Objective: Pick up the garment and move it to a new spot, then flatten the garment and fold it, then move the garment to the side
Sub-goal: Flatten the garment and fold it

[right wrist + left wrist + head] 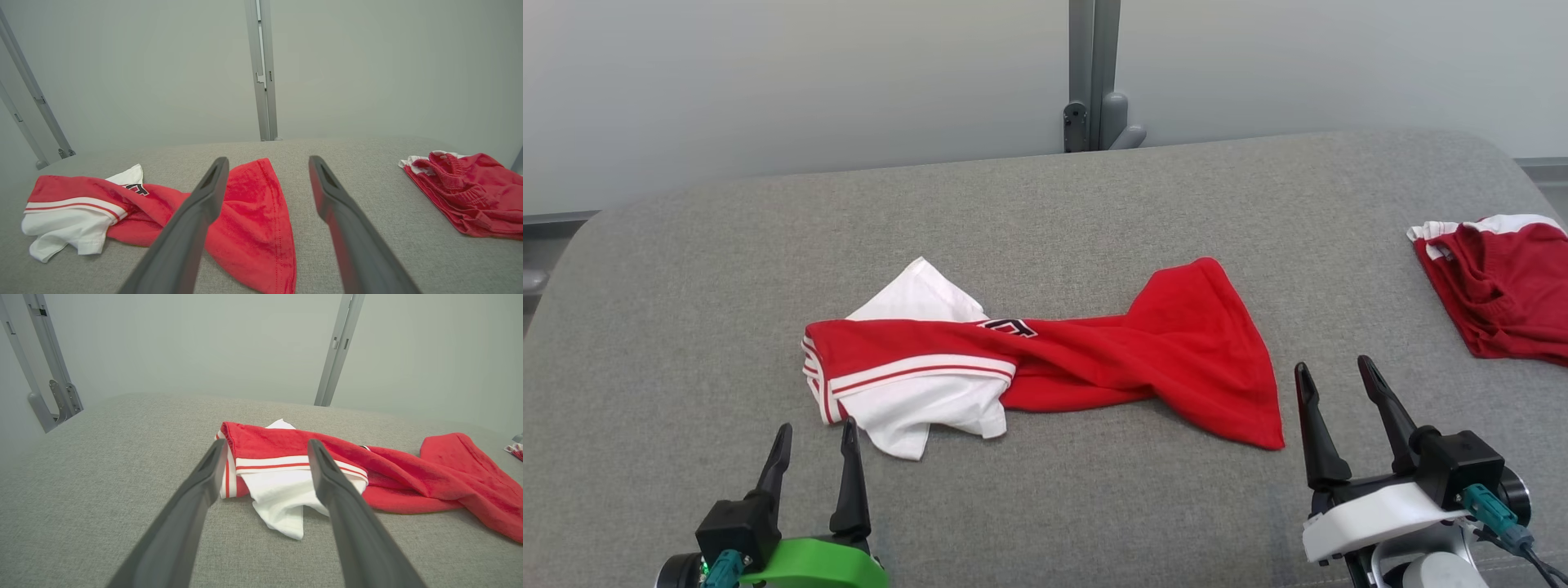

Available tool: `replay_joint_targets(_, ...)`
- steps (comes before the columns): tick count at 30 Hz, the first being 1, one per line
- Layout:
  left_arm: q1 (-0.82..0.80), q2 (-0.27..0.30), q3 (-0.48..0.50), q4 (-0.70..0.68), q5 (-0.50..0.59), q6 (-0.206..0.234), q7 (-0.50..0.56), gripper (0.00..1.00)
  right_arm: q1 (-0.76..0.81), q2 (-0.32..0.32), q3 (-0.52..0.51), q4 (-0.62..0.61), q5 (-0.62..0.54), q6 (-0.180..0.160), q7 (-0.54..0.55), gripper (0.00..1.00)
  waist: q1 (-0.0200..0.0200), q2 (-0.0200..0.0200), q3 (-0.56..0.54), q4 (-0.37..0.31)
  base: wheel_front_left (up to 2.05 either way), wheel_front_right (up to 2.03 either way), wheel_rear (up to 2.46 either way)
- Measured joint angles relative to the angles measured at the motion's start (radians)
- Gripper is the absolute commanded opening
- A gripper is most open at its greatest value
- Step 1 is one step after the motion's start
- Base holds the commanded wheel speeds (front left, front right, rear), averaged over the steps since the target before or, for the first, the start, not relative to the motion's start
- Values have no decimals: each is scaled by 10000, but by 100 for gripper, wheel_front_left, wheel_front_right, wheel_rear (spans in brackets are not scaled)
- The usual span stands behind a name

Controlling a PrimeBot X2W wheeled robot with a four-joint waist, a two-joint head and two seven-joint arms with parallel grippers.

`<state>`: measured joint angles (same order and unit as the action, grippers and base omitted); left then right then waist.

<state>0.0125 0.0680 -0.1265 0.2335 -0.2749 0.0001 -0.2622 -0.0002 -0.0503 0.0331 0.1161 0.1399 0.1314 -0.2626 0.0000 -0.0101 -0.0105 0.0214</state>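
A red and white garment lies twisted and crumpled in the middle of the grey padded surface; its white sleeve end is at the left, its red hem at the right. In the left wrist view the garment lies just beyond my fingers. The garment spreads under the left finger in the right wrist view. My left gripper is open near the front edge, a little short of the white sleeve. My right gripper is open just right of the red hem, holding nothing.
A second red garment with white trim lies bunched at the surface's right edge, also as the red garment in the right wrist view. A grey metal post stands behind the surface against a pale wall.
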Motion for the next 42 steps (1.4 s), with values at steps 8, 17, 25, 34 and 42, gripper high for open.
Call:
replay_joint_targets(8, 44, -98, 182, -42, 148, -79, 0, 100, -5, 0, 35, 40, 81, 0, 0, 100, 0, 0, 13, 13, 0, 0, 0)
replay_joint_targets(17, 79, -146, 104, 623, 6, -270, -2, 100, -22, 2, -84, 238, 169, 0, 0, 100, 0, 0, 63, 15, 0, 0, 0)
replay_joint_targets(25, -726, -169, -290, 2487, -2374, -579, 593, 100, -153, 0, -46, 499, 180, 0, 0, 100, 0, 0, 342, -86, 0, 0, 0)
replay_joint_targets(34, -2032, -190, -1429, 4268, -4148, -165, 784, 100, -480, 2, -12, 589, 148, 0, 0, 100, 1, 0, 837, -512, 0, 0, 0)
replay_joint_targets(42, -2697, -188, -1524, 5166, -5239, 98, 433, 100, -564, 0, 29, 589, 88, 0, 0, 100, 0, 0, 1138, -946, 0, 0, 0)
